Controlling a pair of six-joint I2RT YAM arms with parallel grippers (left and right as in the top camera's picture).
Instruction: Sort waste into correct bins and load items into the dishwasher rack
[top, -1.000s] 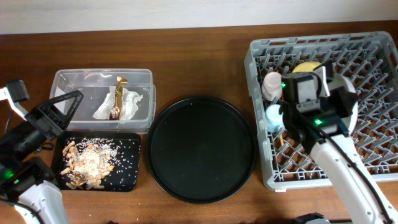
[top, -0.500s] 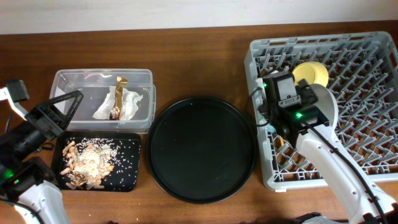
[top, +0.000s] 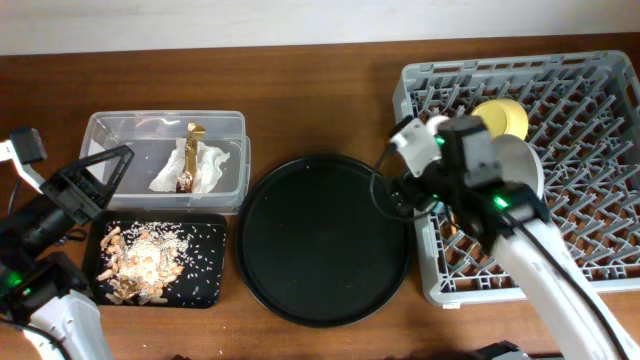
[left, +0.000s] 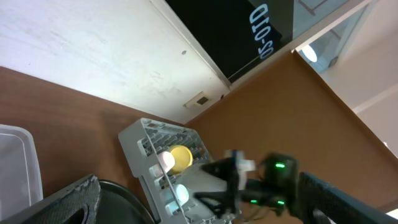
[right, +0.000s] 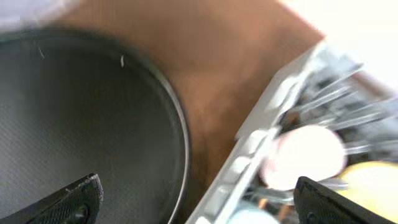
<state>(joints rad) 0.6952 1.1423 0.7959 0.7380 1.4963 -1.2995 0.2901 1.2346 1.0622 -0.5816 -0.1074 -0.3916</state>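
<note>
Grey rack (top: 592, 170) holds yellow bowl (top: 503, 118) and pink cup (right: 303, 155); I read right pincer (right: 199, 202) spread and empty, left pincer (left: 202, 200) likewise spread.

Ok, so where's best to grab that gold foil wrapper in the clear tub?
Probably pinch the gold foil wrapper by its narrow gold tip, from straight above: that tip lies clear of the white tissue, and the clear tub walls block a sideways approach.
</note>
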